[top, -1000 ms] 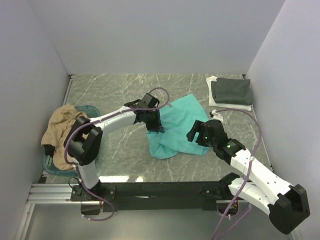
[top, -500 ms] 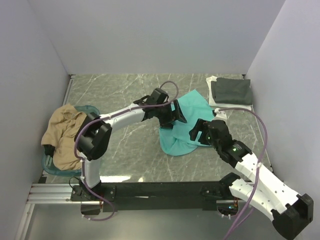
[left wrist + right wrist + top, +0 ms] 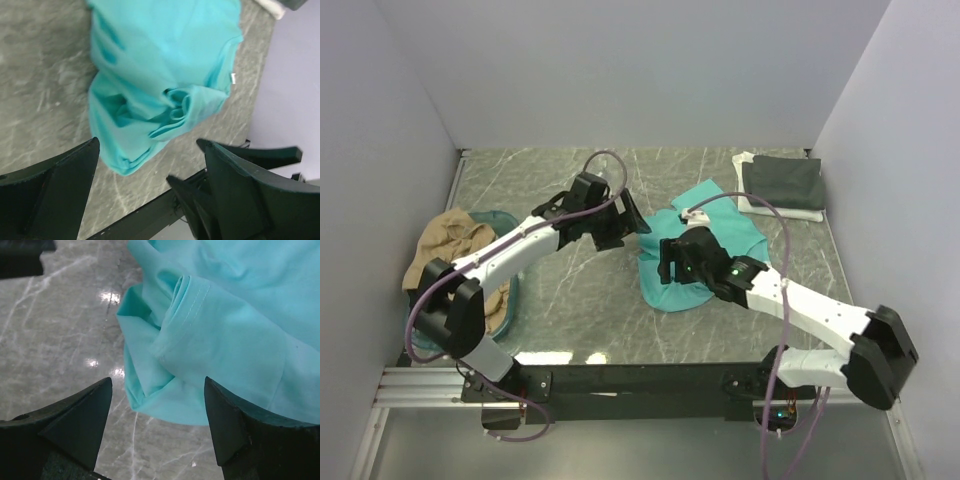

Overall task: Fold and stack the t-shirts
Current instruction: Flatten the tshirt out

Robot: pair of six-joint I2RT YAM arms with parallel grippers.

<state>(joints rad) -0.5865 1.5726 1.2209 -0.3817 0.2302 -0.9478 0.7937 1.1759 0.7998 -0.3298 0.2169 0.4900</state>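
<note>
On the marble table (image 3: 570,300), your crumpled teal t-shirt (image 3: 712,238) lies just right of centre. Your left gripper (image 3: 623,224) hovers at its left edge, fingers spread and empty. Your right gripper (image 3: 670,264), also spread, hangs over its lower-left part.

Four t-shirts: teal (image 3: 740,235), tan (image 3: 445,250), grey (image 3: 782,182), white (image 3: 782,212); plus one basket (image 3: 503,217).

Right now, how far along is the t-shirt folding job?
Done: the dark grey t-shirt lies folded on the white t-shirt, far right. In hand: left gripper and right gripper hang open at the crumpled teal t-shirt, gripping nothing. Left: fold it, then the tan t-shirt heaped in the basket.
</note>
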